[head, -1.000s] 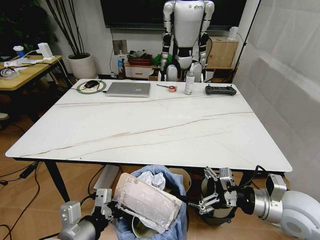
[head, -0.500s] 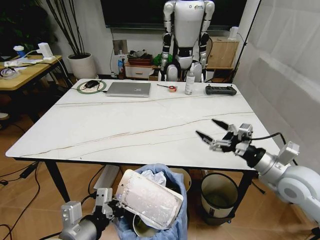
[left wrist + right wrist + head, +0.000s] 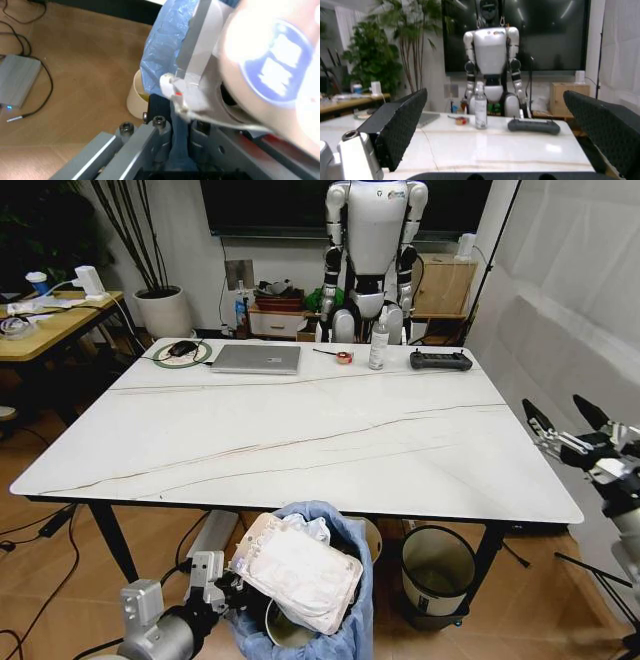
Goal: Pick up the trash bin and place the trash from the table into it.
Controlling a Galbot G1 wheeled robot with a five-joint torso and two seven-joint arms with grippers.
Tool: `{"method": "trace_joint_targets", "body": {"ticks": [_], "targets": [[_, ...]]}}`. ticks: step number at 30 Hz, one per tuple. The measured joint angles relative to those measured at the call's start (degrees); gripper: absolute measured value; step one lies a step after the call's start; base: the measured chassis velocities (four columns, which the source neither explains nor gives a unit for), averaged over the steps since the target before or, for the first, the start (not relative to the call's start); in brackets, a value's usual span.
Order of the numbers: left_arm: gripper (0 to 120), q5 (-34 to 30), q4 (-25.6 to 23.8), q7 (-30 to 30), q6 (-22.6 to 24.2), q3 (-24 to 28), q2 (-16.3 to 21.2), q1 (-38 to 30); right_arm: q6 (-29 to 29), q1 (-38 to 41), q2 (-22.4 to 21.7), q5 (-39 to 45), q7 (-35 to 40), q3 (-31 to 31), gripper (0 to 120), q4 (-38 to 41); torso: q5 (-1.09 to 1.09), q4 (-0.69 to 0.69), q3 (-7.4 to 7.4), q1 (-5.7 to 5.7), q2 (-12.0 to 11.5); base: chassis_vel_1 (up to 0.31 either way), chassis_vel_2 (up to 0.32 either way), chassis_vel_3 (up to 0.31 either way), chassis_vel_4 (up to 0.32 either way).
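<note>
The trash bin, lined with its crinkled light-blue bag, stands upright just below the near edge of the worktop, its mouth facing up. A flat whitish plastic tray of trash lies tilted across that mouth, its long axis running from the bin's left rim toward its right, with crumpled white paper behind it. The left pincer sits low at the bin's left side, clamped on the blue-lined rim, as the left wrist view shows. The right pincer hangs in the air off the worktop's right edge, its two dark fingers spread wide and holding nothing. Along the worktop's far edge lie a silver laptop, a clear bottle and a black controller. A white humanoid robot stands behind the far edge, a potted plant in the far left of the room, and a darker bin stands on the wooden floor under the near right corner.
</note>
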Motion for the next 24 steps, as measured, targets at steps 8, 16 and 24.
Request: {"method": "trace_joint_targets", "body": {"ticks": [8,16,24], "targets": [[0,1.8,0.0,0.2,-0.8,0.2,0.2,0.2,4.6,-8.7,9.4,-7.5,-3.9,3.6,100,0.5,0.00,0.00,0.00,0.00,0.0,0.000,0.000,0.000,0.000],[0,4.1,0.1,0.6,-2.3,0.9,0.7,0.7,9.2,-11.6,16.1,-8.5,-8.1,5.2,100,-2.0,0.00,-0.01,0.00,0.00,0.0,0.000,0.000,0.000,0.000],[0,6.1,0.1,1.2,-3.4,1.1,0.3,1.9,9.5,-11.2,17.2,-8.1,-9.4,5.1,100,-2.3,0.00,0.00,0.01,0.00,0.0,0.000,0.000,0.000,0.000]]}}
